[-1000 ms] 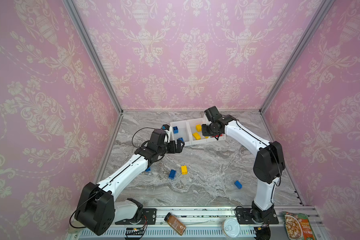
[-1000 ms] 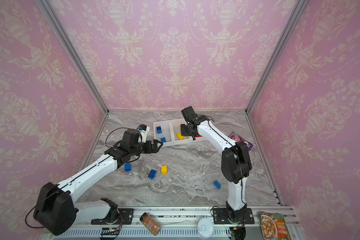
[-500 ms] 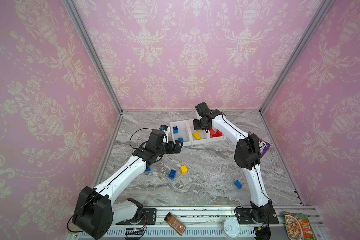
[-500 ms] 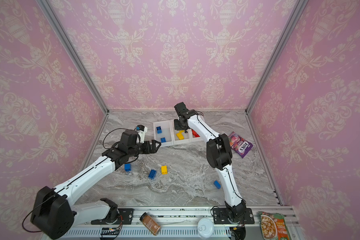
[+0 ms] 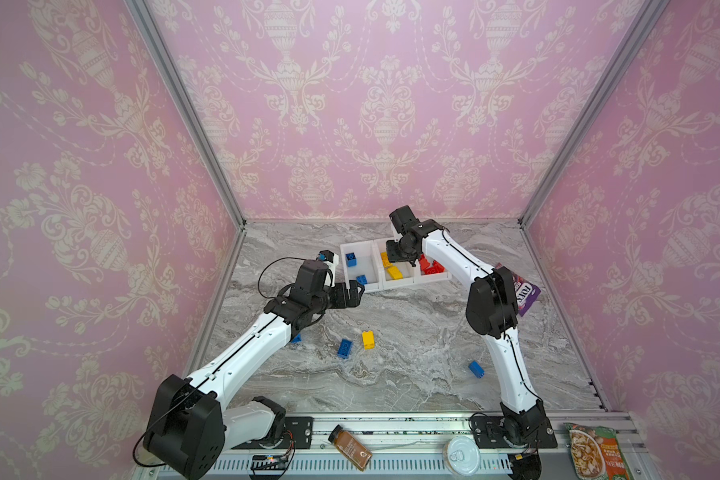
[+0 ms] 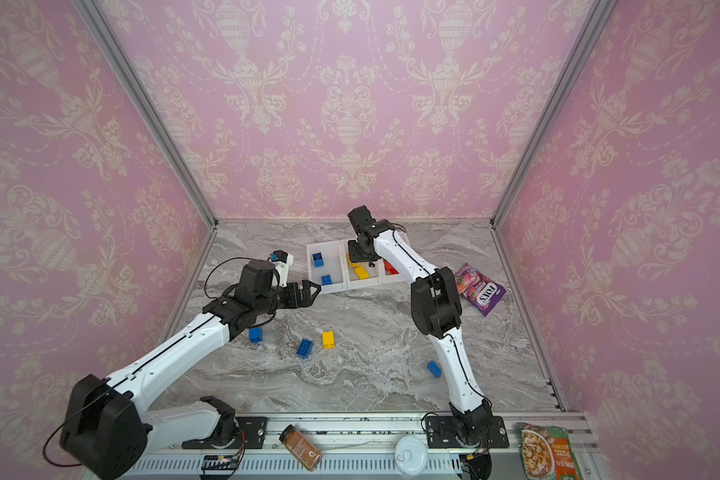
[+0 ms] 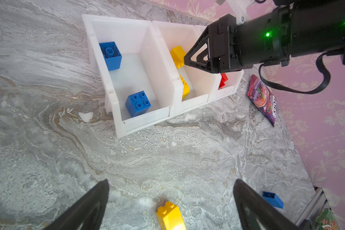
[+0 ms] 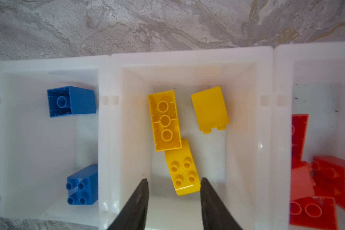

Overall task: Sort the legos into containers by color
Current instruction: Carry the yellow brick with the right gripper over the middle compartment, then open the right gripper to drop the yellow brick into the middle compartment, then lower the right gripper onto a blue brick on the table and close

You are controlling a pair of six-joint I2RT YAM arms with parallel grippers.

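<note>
Three joined white containers (image 5: 395,284) (image 6: 362,283) stand at the back. Two blue legos (image 8: 71,101) lie in the left one, three yellow legos (image 8: 164,119) in the middle one, red legos (image 8: 327,175) in the right one. My right gripper (image 8: 173,183) (image 5: 400,259) hangs open over the middle container, a curved yellow lego (image 8: 183,169) lying free just below its fingertips. My left gripper (image 7: 171,181) (image 5: 356,291) is wide open and empty above the table in front of the left container. A loose yellow lego (image 7: 170,217) (image 5: 367,339) lies beneath it.
Loose blue legos lie on the marble: one (image 5: 344,348) beside the yellow lego, one (image 6: 255,334) under the left arm, one (image 5: 476,368) near the right arm. A purple candy pouch (image 5: 524,293) lies at the right. Spice jar (image 5: 350,446), can (image 5: 462,455) and food packet (image 5: 595,451) sit on the front rail.
My right gripper has swung left from the red container to over the middle one, and its jaws have parted. The left arm has hardly moved.
</note>
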